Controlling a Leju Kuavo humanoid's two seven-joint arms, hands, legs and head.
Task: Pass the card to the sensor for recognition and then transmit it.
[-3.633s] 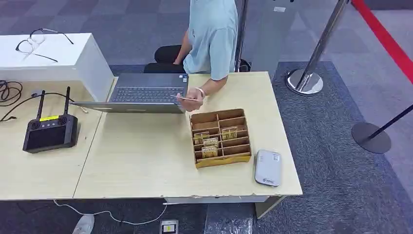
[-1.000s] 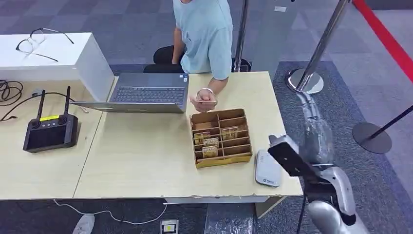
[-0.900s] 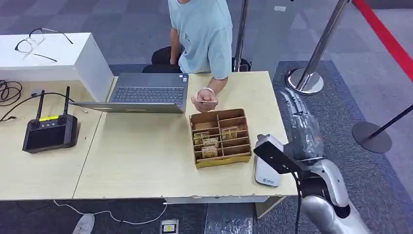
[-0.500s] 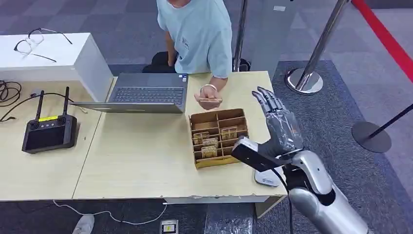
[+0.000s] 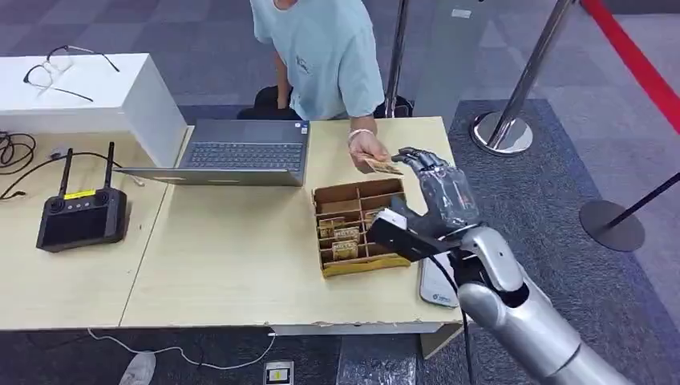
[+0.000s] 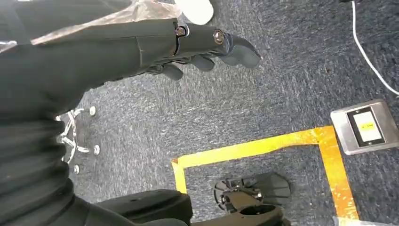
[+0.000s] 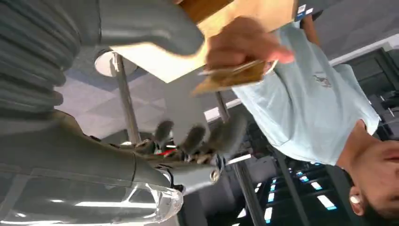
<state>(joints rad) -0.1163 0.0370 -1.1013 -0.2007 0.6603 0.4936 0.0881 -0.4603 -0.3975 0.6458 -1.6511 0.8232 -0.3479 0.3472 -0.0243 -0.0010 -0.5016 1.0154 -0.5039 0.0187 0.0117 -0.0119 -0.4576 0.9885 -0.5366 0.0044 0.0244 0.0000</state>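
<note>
Reaching across the far right part of the wooden table [image 5: 240,265], the robot's right hand [image 5: 443,188] hovered with its fingers spread and nothing in its grasp, fingertips just short of a brown card [image 5: 382,168] offered by a person in a light blue shirt [image 5: 333,52]. The card sat pinched in the person's hand [image 5: 365,148], held above the far edge of a wooden divided box [image 5: 362,227] whose near compartments held several more cards. From the right wrist view the same card [image 7: 235,77] appeared slightly blurred, gripped by the person's fingers [image 7: 240,44] close to the robot's thumb and apart from its dark fingertips [image 7: 193,134]; whether any of them touched the card could not be told. A white card reader [image 5: 437,289] lay flat on the table near its right edge, just beside the box and partly covered by the silver forearm. Farther left, an open laptop [image 5: 232,152] faced the person, and a black remote controller with two antennas [image 5: 80,212] rested on the adjoining table. A pair of glasses [image 5: 56,68] lay on a white stand. The left hand [image 6: 202,52] hung over grey carpet marked with yellow tape, its fingers loosely curled and apart, holding nothing
</note>
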